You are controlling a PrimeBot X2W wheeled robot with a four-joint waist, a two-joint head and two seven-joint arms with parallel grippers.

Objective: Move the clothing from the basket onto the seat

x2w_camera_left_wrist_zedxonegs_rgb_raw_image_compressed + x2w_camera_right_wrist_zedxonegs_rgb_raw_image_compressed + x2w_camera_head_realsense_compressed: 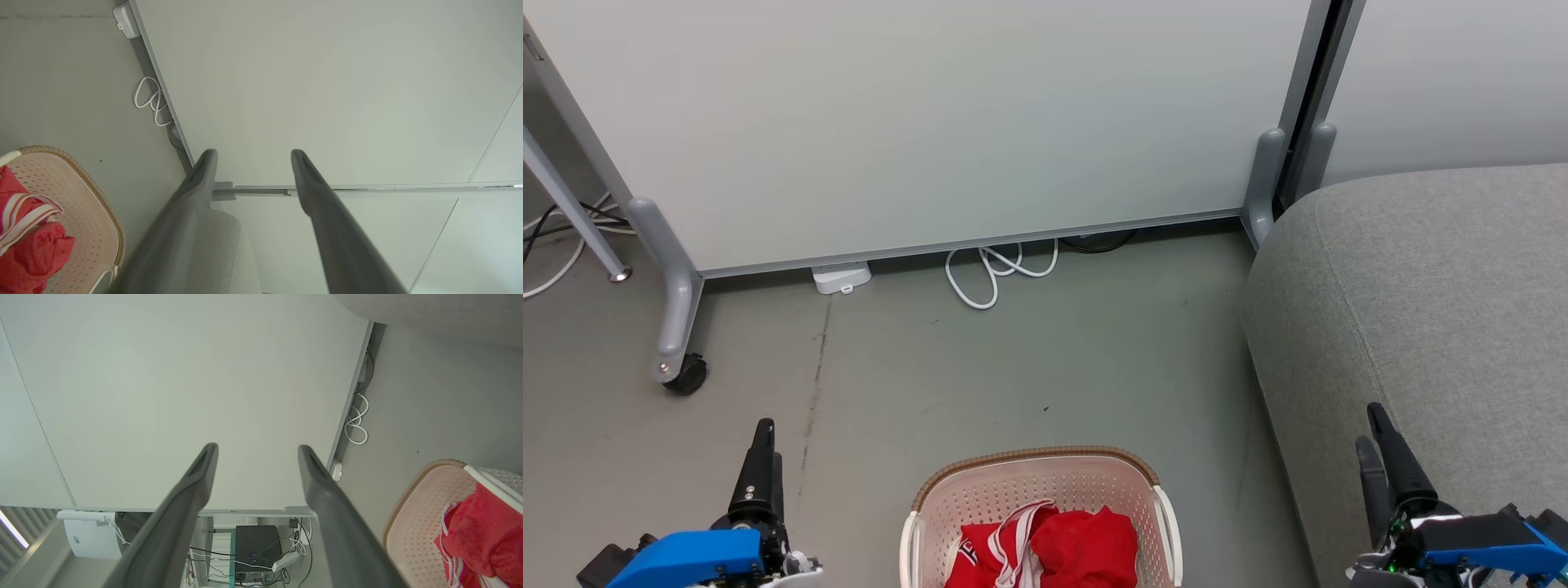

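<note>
The cream basket [1036,457] with a brown rim stands on the floor at the bottom centre of the head view. Red clothing [1086,543] with white stripes lies bunched inside it. To the right rises the grey seat [1421,286]. My left gripper [766,441] hangs open left of the basket, holding nothing. My right gripper [1369,426] is open over the seat's left edge. The left wrist view has my open left gripper [253,153], the basket [77,212], the clothing [28,245] and the seat [220,253]. The right wrist view has my open right gripper [257,447], the basket [416,506] and the clothing [482,535].
A white partition panel [931,122] on grey feet with a caster [686,376] closes off the back. A looped white cable [992,273] and a white power block [841,278] lie at its base. A table leg [572,212] stands at far left. Bare grey floor separates basket and panel.
</note>
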